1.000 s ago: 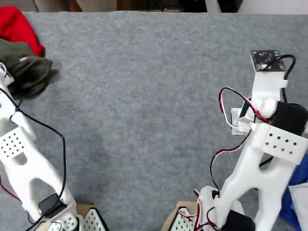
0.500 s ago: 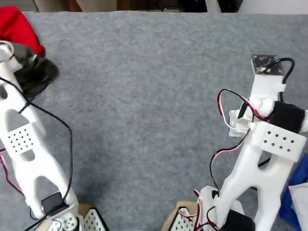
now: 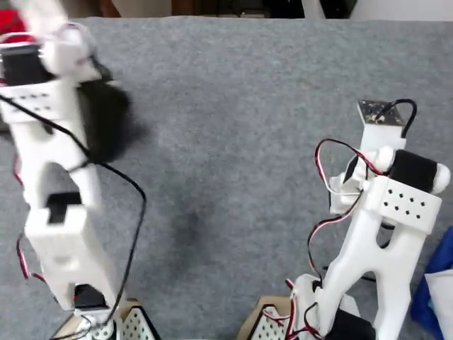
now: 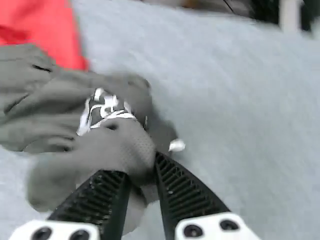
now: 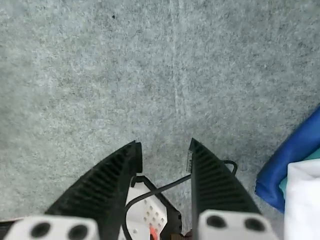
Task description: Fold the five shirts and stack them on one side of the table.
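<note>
My left gripper (image 4: 142, 167) is shut on a fold of the dark grey shirt (image 4: 100, 135), which has a white print on it. In the high view this grey shirt (image 3: 106, 120) hangs under the left arm (image 3: 49, 142) at the table's far left. A red shirt (image 4: 45, 30) lies just beyond it, at the far left corner (image 3: 14, 39). My right gripper (image 5: 164, 146) is open over bare grey mat, with nothing between its fingers. A blue shirt (image 5: 295, 160) with white cloth (image 5: 305, 192) (image 3: 435, 283) on it lies beside the right arm's base.
Grey felt mat (image 3: 233, 142) covers the whole table. The right arm (image 3: 386, 227) stands at the near right, with red and black cables looping from it. Both arm bases sit at the near edge.
The left arm has risen and swung toward the table's middle, pulling the dark grey shirt away from the red one. The right arm has shifted slightly nearer.
</note>
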`<state>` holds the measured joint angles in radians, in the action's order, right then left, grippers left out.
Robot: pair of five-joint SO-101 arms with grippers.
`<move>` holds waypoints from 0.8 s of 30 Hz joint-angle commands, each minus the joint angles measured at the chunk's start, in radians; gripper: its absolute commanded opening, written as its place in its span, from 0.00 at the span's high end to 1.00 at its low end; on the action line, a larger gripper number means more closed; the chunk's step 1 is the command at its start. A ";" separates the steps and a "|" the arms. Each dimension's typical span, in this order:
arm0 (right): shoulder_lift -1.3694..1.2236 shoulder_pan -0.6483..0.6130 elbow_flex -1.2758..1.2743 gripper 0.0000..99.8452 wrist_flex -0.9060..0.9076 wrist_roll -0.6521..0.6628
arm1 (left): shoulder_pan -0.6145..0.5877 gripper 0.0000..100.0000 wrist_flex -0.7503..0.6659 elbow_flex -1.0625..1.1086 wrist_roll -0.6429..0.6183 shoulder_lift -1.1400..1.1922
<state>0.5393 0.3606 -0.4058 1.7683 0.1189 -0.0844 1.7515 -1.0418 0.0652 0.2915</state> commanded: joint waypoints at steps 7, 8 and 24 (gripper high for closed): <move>0.038 0.111 -0.196 0.83 0.015 0.146 | 0.566 0.98 0.009 1.131 0.071 -0.690; 0.036 0.122 -0.206 0.83 0.014 0.155 | 0.624 0.98 0.009 1.178 0.057 -0.745; 0.038 0.183 -0.194 0.83 0.015 0.152 | 0.367 0.98 0.009 1.436 0.114 -1.356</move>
<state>0.5393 0.5247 -0.5992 1.7683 0.2693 0.3928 1.7515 0.3897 0.1573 -0.9467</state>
